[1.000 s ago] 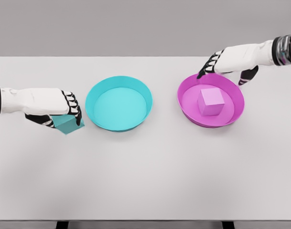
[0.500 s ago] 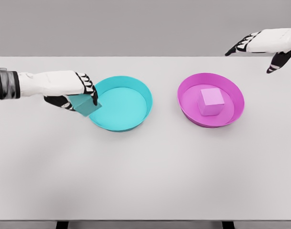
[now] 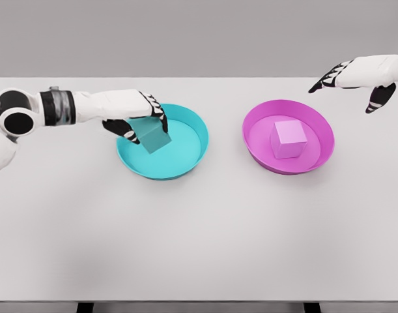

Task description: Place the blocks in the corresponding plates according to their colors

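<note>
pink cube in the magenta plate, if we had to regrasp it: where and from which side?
Come from above with the right robot hand, which is open past the plate's far right edge. Pinch two opposite vertical faces of the pink cube: it sits flat on the plate floor with its top exposed. The raised rim of the magenta plate would likely block a low side approach.

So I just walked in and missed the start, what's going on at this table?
A humanoid robot is sorting blocks by color. Its left hand grips a teal block and holds it over the teal plate, not yet released. The pink block already sits in the pink plate. The right hand hovers open beyond that plate, holding nothing.
</note>
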